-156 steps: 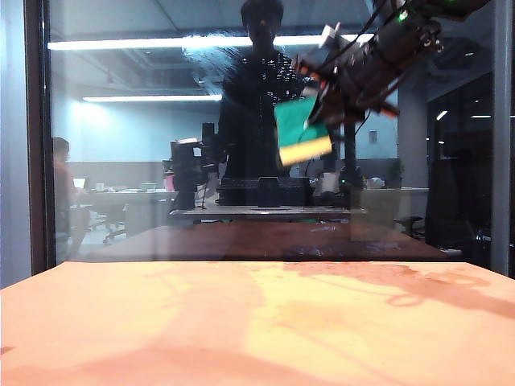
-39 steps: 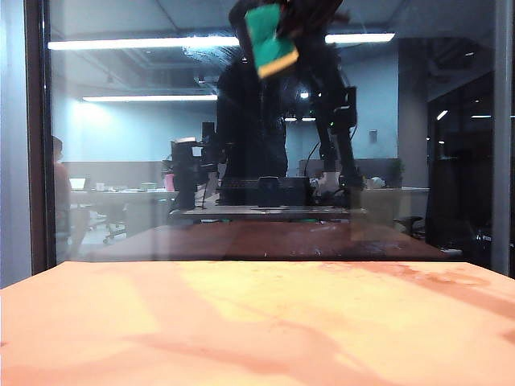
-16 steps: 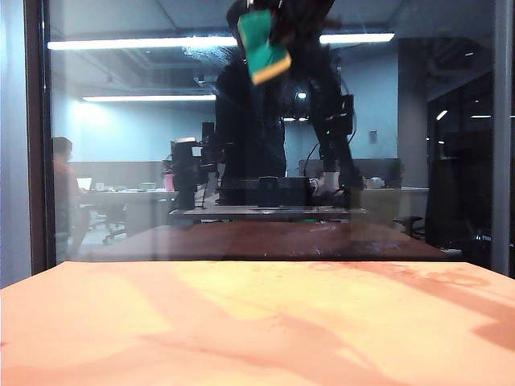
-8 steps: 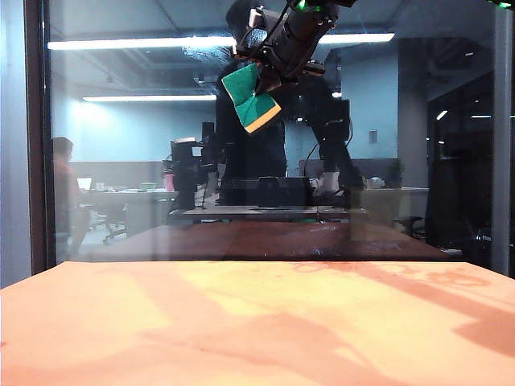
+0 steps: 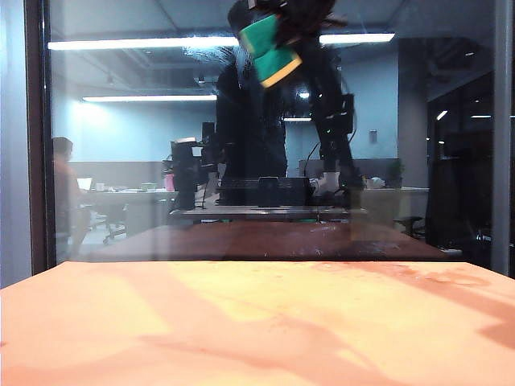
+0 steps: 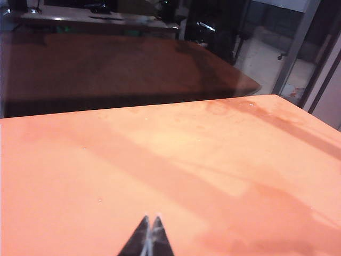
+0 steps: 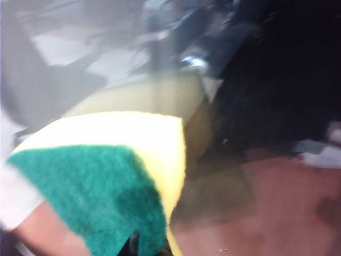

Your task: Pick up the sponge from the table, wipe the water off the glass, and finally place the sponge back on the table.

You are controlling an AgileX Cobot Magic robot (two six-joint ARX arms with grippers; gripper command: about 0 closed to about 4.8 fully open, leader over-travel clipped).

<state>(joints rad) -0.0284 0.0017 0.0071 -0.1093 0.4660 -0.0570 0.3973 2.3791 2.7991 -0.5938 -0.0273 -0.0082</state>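
High against the glass (image 5: 121, 161), the right hand (image 5: 291, 18) clasps the sponge (image 5: 269, 50); left hand (image 6: 149, 237) clenched.

sponge (image 5: 269, 50) high against the glass (image 5: 121, 161), table (image 5: 257, 322) before it

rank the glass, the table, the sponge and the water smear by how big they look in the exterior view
1. glass, fills most of the view
2. table, across the bottom
3 and 4. sponge, held high by the shut right gripper, and the hazy water smear beside it look alike; unsure.
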